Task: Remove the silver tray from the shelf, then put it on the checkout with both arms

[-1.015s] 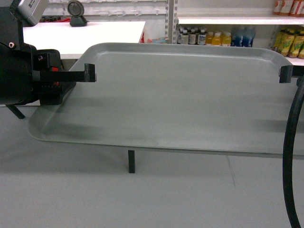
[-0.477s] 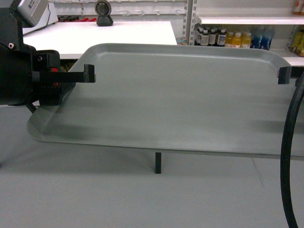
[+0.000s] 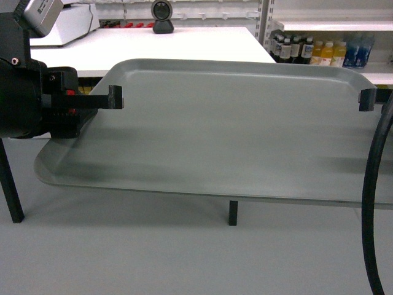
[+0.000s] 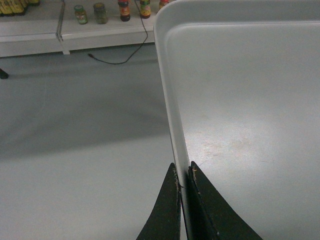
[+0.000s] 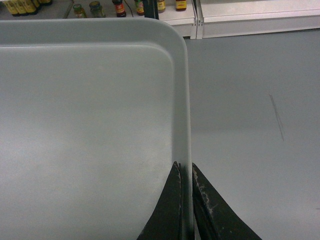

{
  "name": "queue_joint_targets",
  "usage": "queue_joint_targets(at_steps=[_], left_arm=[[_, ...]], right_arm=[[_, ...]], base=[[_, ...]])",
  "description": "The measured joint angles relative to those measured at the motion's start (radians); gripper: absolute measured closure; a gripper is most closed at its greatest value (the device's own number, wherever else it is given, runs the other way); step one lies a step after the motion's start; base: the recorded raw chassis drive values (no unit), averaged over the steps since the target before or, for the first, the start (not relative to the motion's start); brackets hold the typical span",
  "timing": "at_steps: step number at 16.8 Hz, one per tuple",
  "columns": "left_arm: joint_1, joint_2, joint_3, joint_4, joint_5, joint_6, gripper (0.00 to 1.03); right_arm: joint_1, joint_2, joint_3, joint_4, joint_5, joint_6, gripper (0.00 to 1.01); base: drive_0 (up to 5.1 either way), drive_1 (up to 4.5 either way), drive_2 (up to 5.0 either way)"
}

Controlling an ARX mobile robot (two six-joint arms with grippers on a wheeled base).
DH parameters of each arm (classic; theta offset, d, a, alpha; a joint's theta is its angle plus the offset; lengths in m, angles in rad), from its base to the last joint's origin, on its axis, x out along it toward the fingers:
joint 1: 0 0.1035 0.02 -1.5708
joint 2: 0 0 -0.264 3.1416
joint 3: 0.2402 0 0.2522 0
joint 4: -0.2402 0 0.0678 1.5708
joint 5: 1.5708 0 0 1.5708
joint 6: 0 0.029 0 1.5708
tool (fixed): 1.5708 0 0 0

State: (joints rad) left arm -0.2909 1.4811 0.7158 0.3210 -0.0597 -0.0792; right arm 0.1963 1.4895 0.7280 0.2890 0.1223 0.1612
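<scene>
The silver tray [image 3: 233, 129] hangs level in the air over the grey floor, held at both short ends. My left gripper [image 3: 113, 97] is shut on its left rim. In the left wrist view the two black fingers pinch that rim [image 4: 183, 172] at the tray [image 4: 240, 100] edge. My right gripper [image 3: 367, 98] is shut on the right rim, seen up close as fingers clamped on the rim [image 5: 184, 167] of the tray [image 5: 90, 125]. The white checkout [image 3: 184, 46] with its black scanner [image 3: 162, 13] stands just behind the tray's far edge.
White store shelving [image 3: 331, 26] with bottles [image 3: 319, 50] stands at the back right. Dark checkout legs [image 3: 11, 184] [image 3: 233, 213] reach the floor under and left of the tray. A black cable [image 3: 371, 203] hangs at the right. Jars [image 4: 100, 12] line a low shelf.
The checkout, scanner and shelving have slid to the right in the head view, so the view has swung left. The tray stays gripped the same way by both grippers.
</scene>
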Motion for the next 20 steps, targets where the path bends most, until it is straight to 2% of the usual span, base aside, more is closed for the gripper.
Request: queue_joint_targets(at_steps=[20], left_arm=[[0.005,0.0,0.0,0.002,0.002,0.001,1.0]], right_arm=[[0.005,0.0,0.0,0.0,0.002,0.0,0.98]], base=[[-4.9,2.46,2.5]])
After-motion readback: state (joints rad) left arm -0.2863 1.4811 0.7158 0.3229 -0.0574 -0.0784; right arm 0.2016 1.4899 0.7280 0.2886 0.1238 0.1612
